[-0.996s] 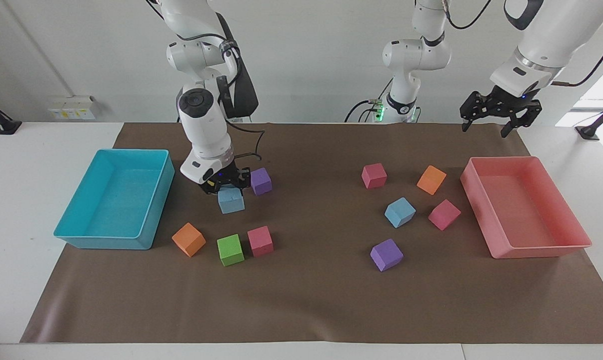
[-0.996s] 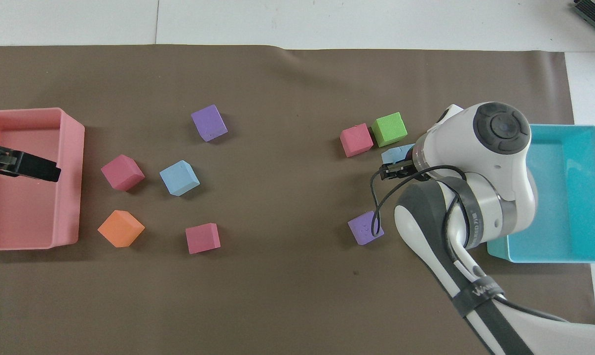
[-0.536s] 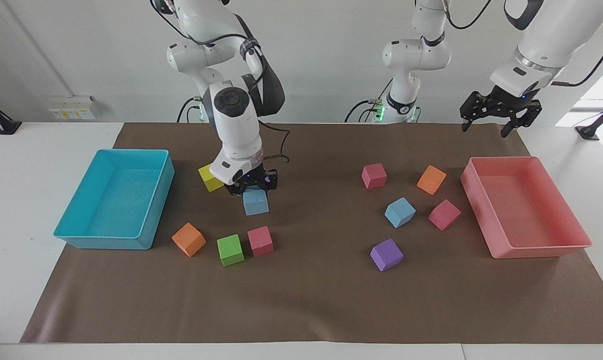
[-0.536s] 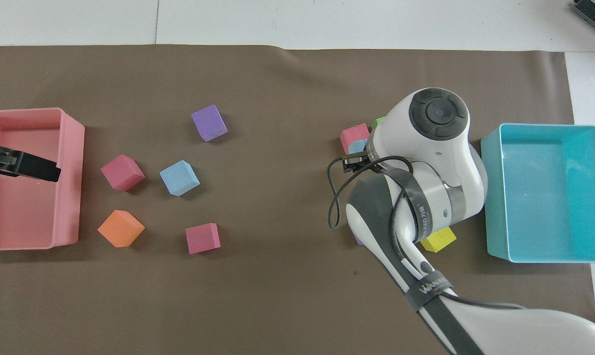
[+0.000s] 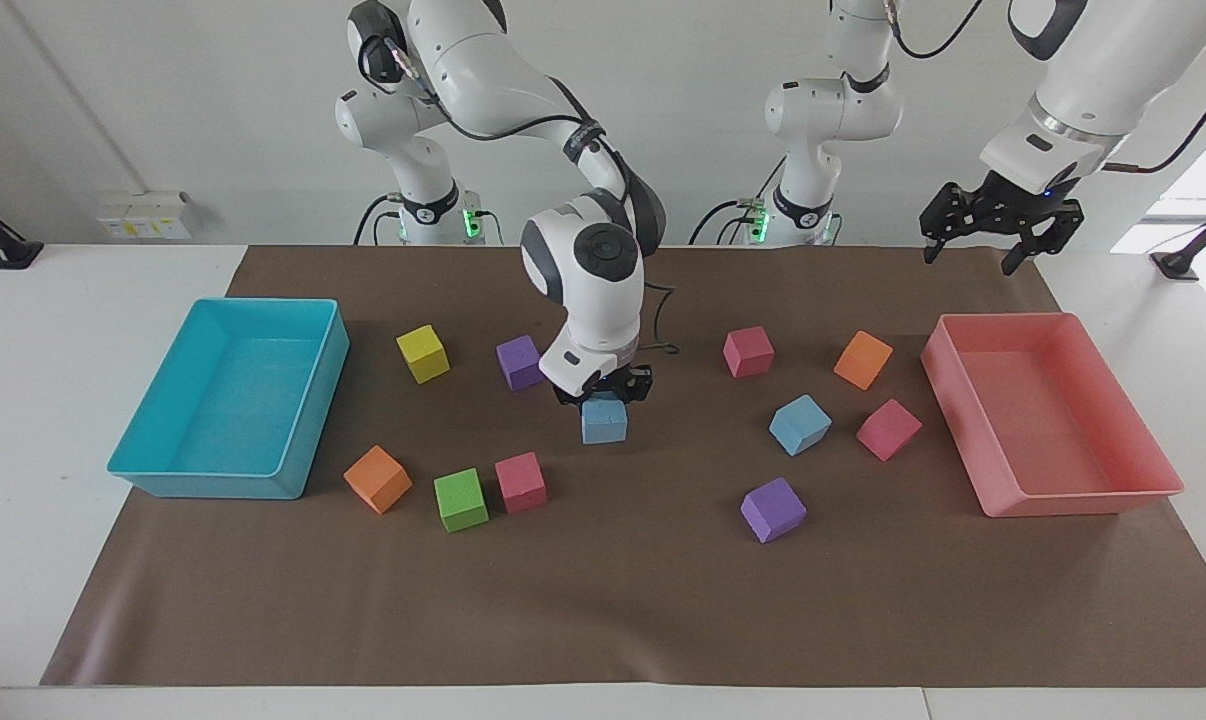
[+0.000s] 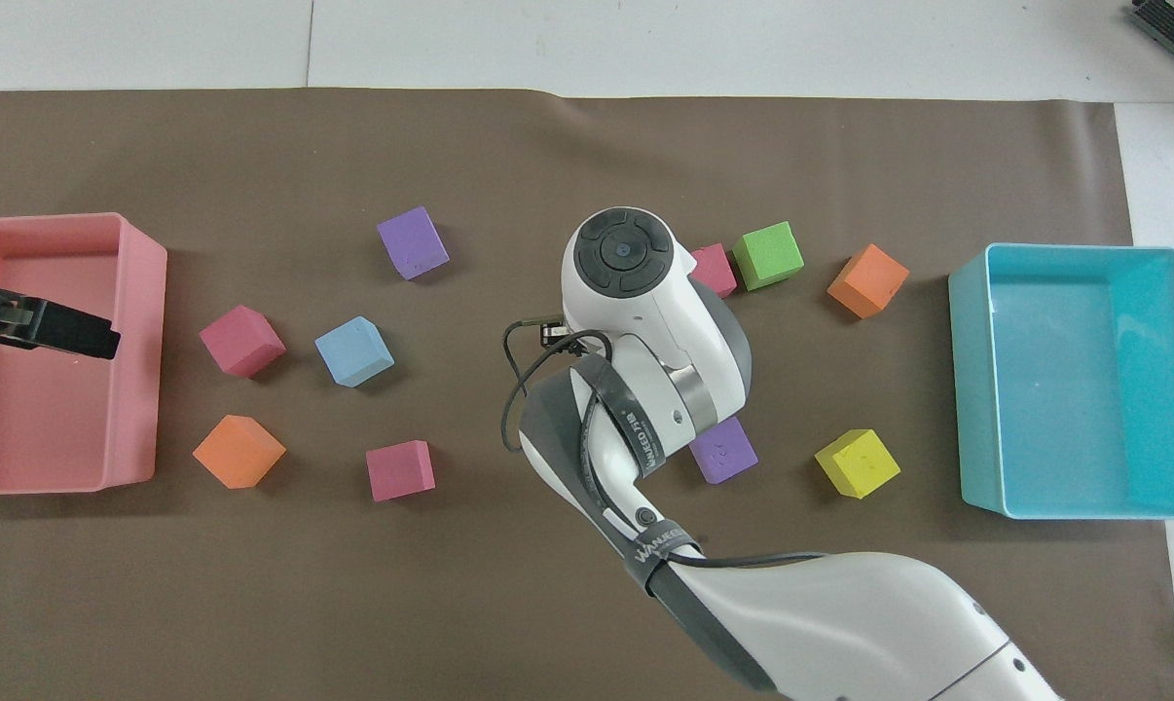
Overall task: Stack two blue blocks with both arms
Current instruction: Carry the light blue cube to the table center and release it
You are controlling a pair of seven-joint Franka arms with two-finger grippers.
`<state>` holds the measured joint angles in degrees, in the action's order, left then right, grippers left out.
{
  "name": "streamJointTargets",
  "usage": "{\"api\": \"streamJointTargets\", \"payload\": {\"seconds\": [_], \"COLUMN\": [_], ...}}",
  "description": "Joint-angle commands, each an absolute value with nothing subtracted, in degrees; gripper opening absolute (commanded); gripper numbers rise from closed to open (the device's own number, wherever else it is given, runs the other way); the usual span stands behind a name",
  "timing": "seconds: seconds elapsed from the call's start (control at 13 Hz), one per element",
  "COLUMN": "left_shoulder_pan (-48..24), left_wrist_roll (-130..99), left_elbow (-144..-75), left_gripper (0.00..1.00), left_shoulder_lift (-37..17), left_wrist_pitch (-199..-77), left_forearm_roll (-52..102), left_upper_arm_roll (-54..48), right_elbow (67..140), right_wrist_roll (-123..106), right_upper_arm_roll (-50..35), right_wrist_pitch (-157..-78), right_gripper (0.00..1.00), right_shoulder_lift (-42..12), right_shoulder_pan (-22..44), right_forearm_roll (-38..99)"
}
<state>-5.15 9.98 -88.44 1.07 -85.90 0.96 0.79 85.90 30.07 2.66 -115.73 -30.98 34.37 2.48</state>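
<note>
My right gripper [image 5: 603, 398] is shut on one blue block [image 5: 604, 422] and holds it low over the middle of the brown mat. In the overhead view the right arm's wrist hides this block. The second blue block [image 5: 800, 424] lies on the mat toward the left arm's end, between a pink cube and a purple cube; it also shows in the overhead view [image 6: 353, 351]. My left gripper [image 5: 998, 240] is open and empty, raised high near the pink tray [image 5: 1073, 495], and waits there.
A cyan tray [image 5: 213, 485] stands at the right arm's end. Around the held block lie yellow [image 5: 423, 354], purple [image 5: 519, 362], orange [image 5: 377, 479], green [image 5: 461, 499] and pink [image 5: 520, 482] cubes. Pink [image 5: 748, 351], orange [image 5: 863, 359], pink [image 5: 888, 429] and purple [image 5: 773, 509] cubes surround the second block.
My right gripper has carried the blue block from beside the cyan tray's cubes toward the middle of the mat. The left arm has not moved.
</note>
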Motion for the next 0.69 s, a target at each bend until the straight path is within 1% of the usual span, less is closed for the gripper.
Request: {"api": "streamJointTargets", "payload": {"seconds": [0.0, 0.23, 0.38, 0.61], "left_shoulder_pan": [-6.24, -6.24, -6.24, -6.24], "left_wrist_roll": [9.32, 9.4, 9.32, 9.4], "left_elbow": [-90.26, -90.26, -90.26, -90.26], "left_gripper": [1.0, 1.0, 1.0, 1.0], "left_shoulder_lift": [2.64, 2.64, 2.64, 2.64], "left_wrist_pitch": [-86.92, -87.01, -86.92, -87.01], "left_forearm_roll": [0.26, 0.26, 0.26, 0.26], "left_upper_arm_roll": [1.41, 1.41, 1.41, 1.41], "right_elbow": [83.94, 84.64, 87.44, 90.25], "right_wrist_roll": [33.66, 34.01, 34.72, 37.17], "right_upper_arm_roll": [-0.34, -0.44, -0.35, -0.35], "right_wrist_pitch": [-117.68, -120.75, -122.42, -121.9], "right_gripper": [0.0, 0.0, 0.0, 0.0], "right_shoulder_lift": [-33.57, -33.49, -33.57, -32.7], "right_shoulder_pan": [33.66, 33.84, 35.33, 35.07], "right_forearm_roll": [2.11, 3.33, 3.43, 3.34]}}
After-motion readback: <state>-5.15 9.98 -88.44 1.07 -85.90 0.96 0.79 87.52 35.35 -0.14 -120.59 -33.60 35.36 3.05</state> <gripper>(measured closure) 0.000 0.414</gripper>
